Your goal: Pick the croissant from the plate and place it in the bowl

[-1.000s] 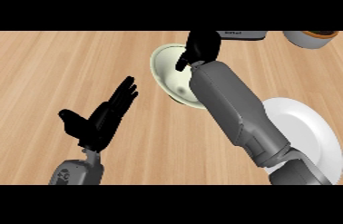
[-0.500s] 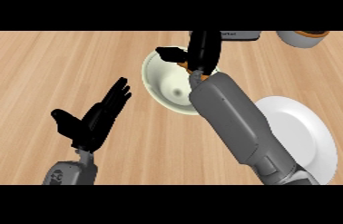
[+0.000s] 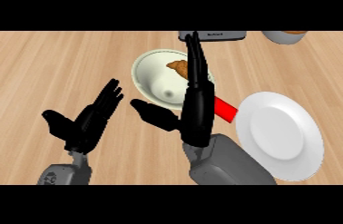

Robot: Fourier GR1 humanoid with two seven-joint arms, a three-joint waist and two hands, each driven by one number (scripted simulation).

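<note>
head view: croissant [image 3: 178, 66] lies inside the pale bowl [image 3: 149, 78], at its upper right part, just left of the right hand [image 3: 195, 110] fingertips and not held. right hand's fingers [image 3: 195, 60] are straight, released, pointing up over the bowl rim; thumb out to the left. white plate [image 3: 281, 134] sits at right w/ nothing on it. left hand [image 3: 87, 123] rests open at lower left, fingers up.
</note>
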